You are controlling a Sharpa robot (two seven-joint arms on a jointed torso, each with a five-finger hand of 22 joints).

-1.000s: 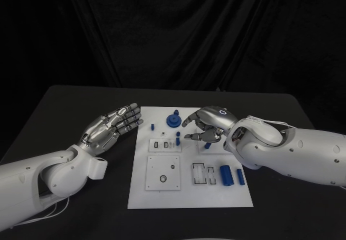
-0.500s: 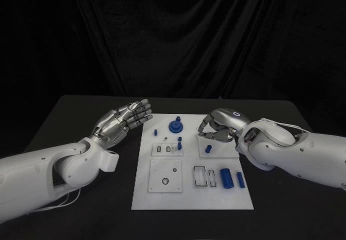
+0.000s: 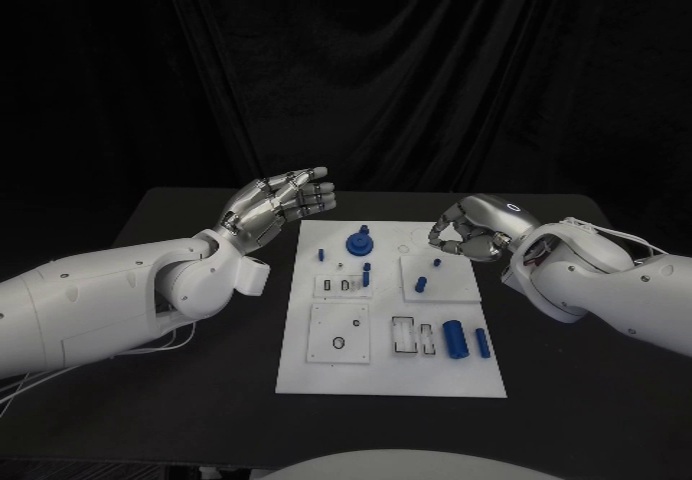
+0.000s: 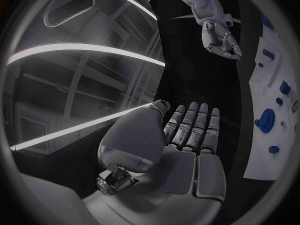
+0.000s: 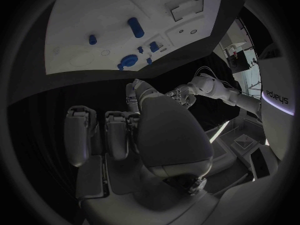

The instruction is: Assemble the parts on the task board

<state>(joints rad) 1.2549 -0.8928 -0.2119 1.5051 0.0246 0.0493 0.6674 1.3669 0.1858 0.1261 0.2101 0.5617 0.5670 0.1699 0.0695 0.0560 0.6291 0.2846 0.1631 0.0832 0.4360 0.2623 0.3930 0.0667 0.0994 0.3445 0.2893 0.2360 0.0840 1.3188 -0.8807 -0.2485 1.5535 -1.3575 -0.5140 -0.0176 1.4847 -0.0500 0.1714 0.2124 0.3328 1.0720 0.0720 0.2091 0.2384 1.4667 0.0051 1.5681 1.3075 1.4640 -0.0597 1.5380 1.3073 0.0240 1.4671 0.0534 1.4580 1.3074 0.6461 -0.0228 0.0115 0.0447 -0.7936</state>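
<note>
Hovering above the matte black surface (image 3: 188, 400), my left hand (image 3: 278, 207) has its silver fingers spread and extended, palm bare, holding nothing; it hangs just off the far left corner of the task board (image 3: 389, 375). From the left wrist the same hand (image 4: 187, 140) shows smooth metallic segments laid side by side, with a broad rounded thumb shell in front. My right hand (image 3: 476, 232) sits off the board's far right corner with its fingers curled in toward the palm; I cannot make out anything between them, and the glossy knuckle cap leaves the fingertips in view from above. From the right wrist that hand (image 5: 134, 135) is mostly a dark domed shell with blocky finger segments beside it, the tips cut off from sight. The task board is a flat white rectangular plate in the middle of the surface, with raised square panels and small rectangular slots. On it, a round blue gear-like part (image 3: 355, 242) stands near the far edge, two small blue pegs (image 3: 428, 275) sit on the right panel, and two blue cylinders (image 3: 466, 342) lie side by side near the right edge. Smaller blue bits around the left panel are too tiny to tell apart. Both white arms are smooth, hard shells.
</note>
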